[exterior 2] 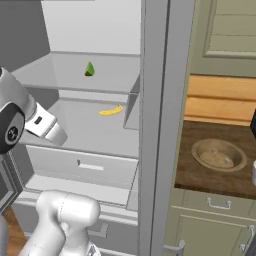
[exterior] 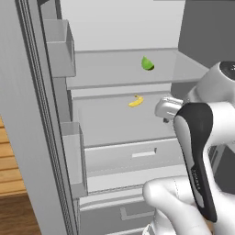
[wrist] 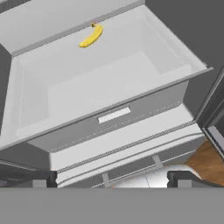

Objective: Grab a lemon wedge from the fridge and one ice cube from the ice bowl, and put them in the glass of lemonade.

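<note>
The fridge (exterior: 46,137) stands open with pale shelves inside. On its upper shelf lies a small green lemon wedge (exterior: 147,64) (exterior 2: 89,69). My gripper (exterior: 164,112) (exterior 2: 56,134) hovers at the front of the shelf below, lower than the wedge. It is open with nothing between its dark fingertips (wrist: 51,177), and the hand view looks down on that lower shelf (wrist: 109,83). The tan ice bowl (exterior 2: 219,154) sits on the dark counter right of the fridge. A whitish sliver at the frame's right edge is the glass of lemonade (exterior 2: 254,172).
A yellow banana (exterior: 136,101) (exterior 2: 111,111) (wrist: 91,36) lies at the back of the lower shelf. A drawer with a flat handle (wrist: 113,115) sits under it. Door bins (exterior: 62,48) line the open left door, and the right door edge (exterior 2: 155,125) separates the fridge from the counter.
</note>
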